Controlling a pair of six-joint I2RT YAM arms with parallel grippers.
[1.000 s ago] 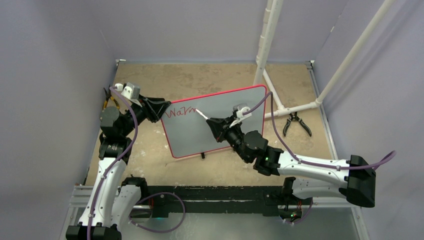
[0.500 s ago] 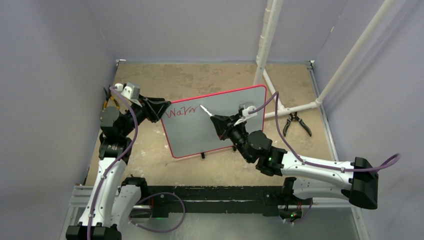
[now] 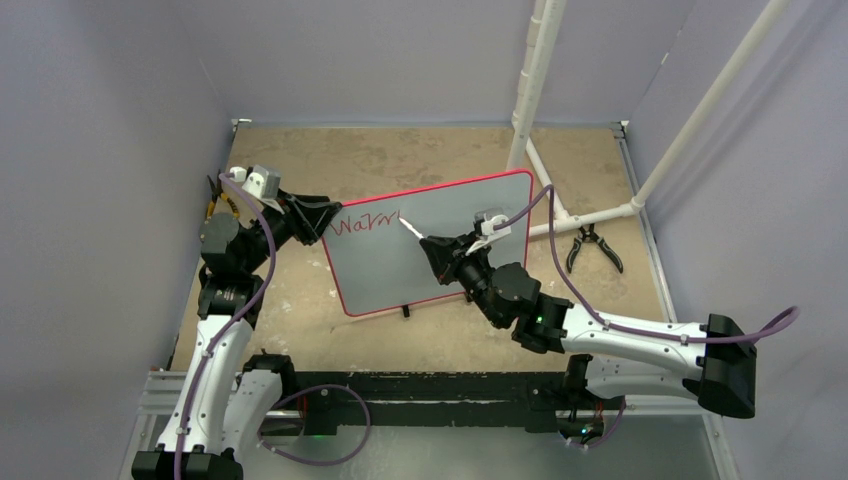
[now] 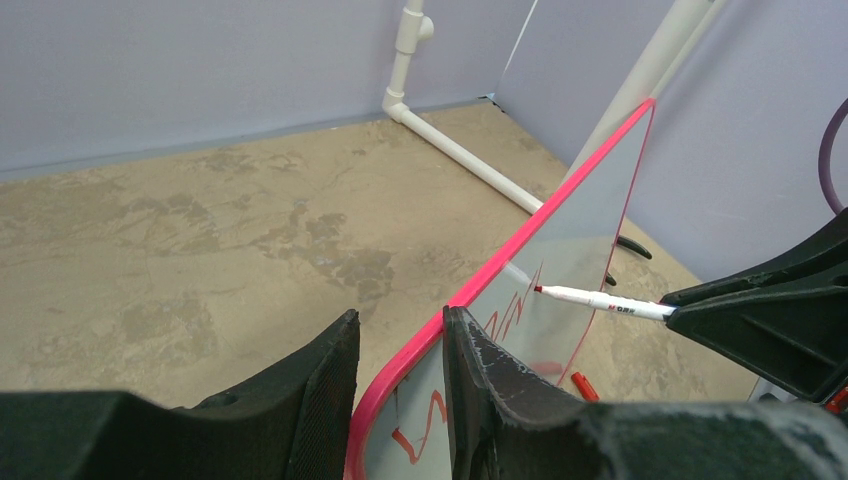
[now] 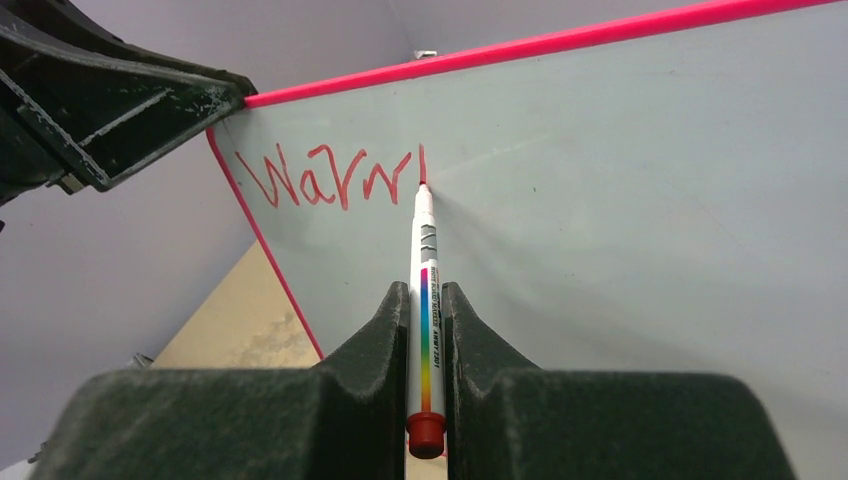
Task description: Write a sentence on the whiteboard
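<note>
The whiteboard [image 3: 372,272] stands tilted on the sandy floor, red-rimmed, with the sentence [image 3: 365,224] begun as red letters "Warn" at its top left. My left gripper [image 3: 330,217] is shut on the board's top-left corner, and the rim [image 4: 520,255] runs between its fingers [image 4: 470,360]. My right gripper [image 3: 430,245] is shut on a white marker [image 5: 422,225]. The marker's red tip touches the board just right of the lettering [image 5: 330,178], at the foot of a fresh upright stroke. The left wrist view shows the marker [image 4: 600,298] meeting the lettering [image 4: 510,315].
Black pliers [image 3: 592,246] lie on the floor right of the board. White pipes [image 3: 560,205] rise behind it. A red marker cap [image 4: 585,387] lies on the floor in front of the board. Purple walls close in on all sides.
The right gripper lifted the marker up and to the right, then brought its tip back onto the board. One more red stroke now follows the lettering. The left gripper has not moved.
</note>
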